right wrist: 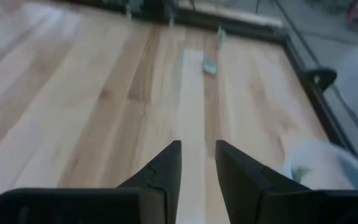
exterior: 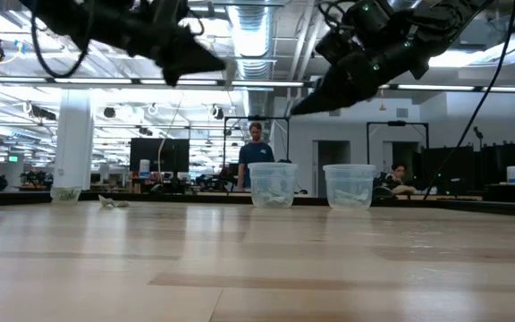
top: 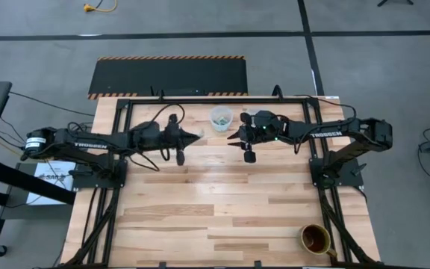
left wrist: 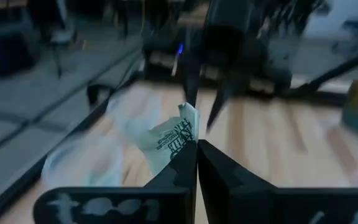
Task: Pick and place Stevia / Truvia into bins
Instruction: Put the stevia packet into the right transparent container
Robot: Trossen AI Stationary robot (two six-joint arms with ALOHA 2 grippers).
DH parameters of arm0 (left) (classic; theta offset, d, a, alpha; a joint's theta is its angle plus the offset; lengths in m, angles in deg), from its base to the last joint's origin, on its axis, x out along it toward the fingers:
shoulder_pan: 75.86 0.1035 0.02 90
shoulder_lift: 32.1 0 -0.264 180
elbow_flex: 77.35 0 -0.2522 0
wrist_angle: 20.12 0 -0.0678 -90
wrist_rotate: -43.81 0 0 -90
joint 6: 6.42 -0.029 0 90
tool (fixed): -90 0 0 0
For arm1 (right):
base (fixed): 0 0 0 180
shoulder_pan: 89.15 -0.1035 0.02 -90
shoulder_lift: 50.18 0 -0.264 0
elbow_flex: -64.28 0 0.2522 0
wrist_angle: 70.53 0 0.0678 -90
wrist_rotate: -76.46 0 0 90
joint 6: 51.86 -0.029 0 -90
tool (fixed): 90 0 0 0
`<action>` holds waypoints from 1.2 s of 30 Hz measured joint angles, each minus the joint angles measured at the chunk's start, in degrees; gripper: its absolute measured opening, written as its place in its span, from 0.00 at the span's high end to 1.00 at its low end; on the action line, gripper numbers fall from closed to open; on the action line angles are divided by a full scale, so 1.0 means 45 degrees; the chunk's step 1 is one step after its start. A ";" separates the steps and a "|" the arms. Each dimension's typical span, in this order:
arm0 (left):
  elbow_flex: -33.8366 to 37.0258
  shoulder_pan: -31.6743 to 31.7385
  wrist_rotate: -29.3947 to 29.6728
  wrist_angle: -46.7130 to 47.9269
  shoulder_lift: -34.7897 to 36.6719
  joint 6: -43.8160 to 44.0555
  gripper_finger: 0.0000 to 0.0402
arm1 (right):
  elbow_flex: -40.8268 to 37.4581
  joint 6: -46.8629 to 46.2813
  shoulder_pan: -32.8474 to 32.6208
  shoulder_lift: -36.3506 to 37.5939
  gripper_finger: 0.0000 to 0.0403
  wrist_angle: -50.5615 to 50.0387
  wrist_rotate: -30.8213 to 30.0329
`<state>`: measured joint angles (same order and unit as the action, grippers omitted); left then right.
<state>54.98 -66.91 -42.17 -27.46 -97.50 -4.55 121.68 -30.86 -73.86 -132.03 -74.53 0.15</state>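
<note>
A pale green and white Stevia packet (left wrist: 169, 137) is lifted over the table's far middle, with my left gripper (left wrist: 196, 144) shut on it. That gripper (top: 198, 136) hangs just left of the two clear bins (exterior: 273, 185) (exterior: 351, 186), which stand on the far part of the table with packets inside. My right gripper (right wrist: 197, 152) is open and holds nothing. It faces the left gripper from the right (top: 231, 140), above the table and in front of the bins. Two loose packets (right wrist: 210, 65) (right wrist: 220, 34) lie flat near the far left edge. My left gripper pinches the packet's near end (left wrist: 182, 148) between its two fingertips. The fingers come nearly level from the table's left. The rest of the packet sticks out past the tips, crumpled and tilted, clear of the table.
A brown cup (top: 316, 239) stands at the near right corner. A black frame rail (top: 215, 98) runs along the far edge behind the bins. Bare wood (top: 215, 202) fills the middle and near part of the table. People show in the room beyond.
</note>
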 joint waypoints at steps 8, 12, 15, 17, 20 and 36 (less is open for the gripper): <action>0.0009 0.0024 -0.2232 -0.4566 -0.2348 -0.0277 1.00 | 0.0000 0.0077 -0.0704 0.0000 0.77 0.1794 0.0014; -0.0085 0.0104 -0.2906 -0.5988 -0.3332 -0.0277 1.00 | 0.0000 0.0095 -0.0820 0.0005 0.77 0.2142 -0.0030; -0.0453 0.0185 -0.3463 -0.6168 -0.3813 -0.0272 1.00 | 0.0000 0.0095 -0.0810 0.0005 0.76 0.2191 -0.0064; -0.0617 0.0189 -0.3548 -0.6174 -0.4045 -0.0277 1.00 | 0.0000 0.0095 -0.0810 0.0005 0.74 0.2191 -0.0064; -0.0772 0.0189 -0.3581 -0.6155 -0.4232 -0.0301 1.00 | 0.0000 0.0095 -0.0820 0.0005 0.68 0.2206 -0.0279; -0.0781 0.0199 -0.3590 -0.6102 -0.4243 -0.0379 1.00 | 0.0005 0.0688 -0.1160 0.0010 0.40 0.3212 -0.0676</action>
<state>51.46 -66.01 -58.33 -54.92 -116.59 -6.25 121.70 -27.77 -79.08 -131.98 -60.07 -2.89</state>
